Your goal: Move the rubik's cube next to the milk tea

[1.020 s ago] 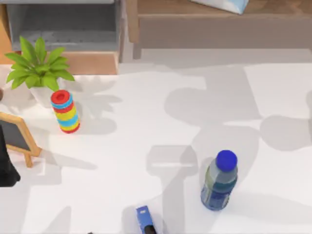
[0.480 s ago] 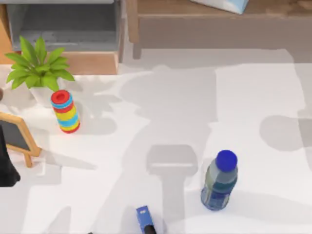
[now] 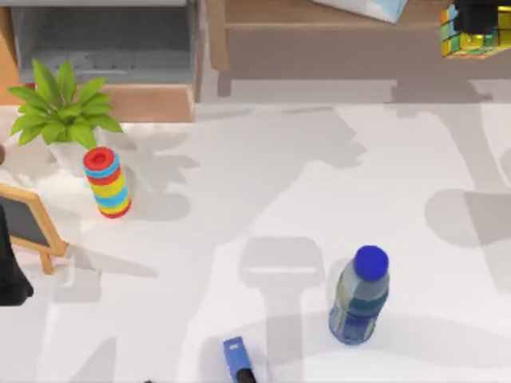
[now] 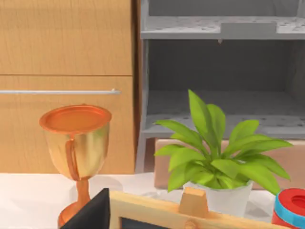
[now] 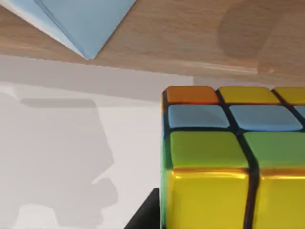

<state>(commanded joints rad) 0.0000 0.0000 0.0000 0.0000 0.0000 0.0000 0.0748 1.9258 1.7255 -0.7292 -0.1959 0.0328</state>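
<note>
1. The right claw [image 3: 479,16] was at the far right corner of the top view, a dark shape sitting on top of the rubik's cube [image 3: 473,38]. The cube appeared carried high above the desk [image 3: 263,199], so I judged the claw to be closed on it, although the fingers themselves were hard to make out.
2. In the right wrist view the rubik's cube [image 5: 233,157] sat directly under the claw, very close, with orange, yellow, blue and green squares visible.
3. The relation that mattered: the milk tea [image 3: 359,297] stood upright well away from the claw, toward the near edge of the desk and to the left of it. The carried cube probably had to travel that way and come down just beside the bottle without touching it.
4. The right arm was clearly the nearer one to the bottle. The left arm was parked at the left edge of the top view, near a small chalkboard sign [image 3: 28,223].
5. Cut off: the cube's right part in both views. The left claw's state I could not tell.
</note>
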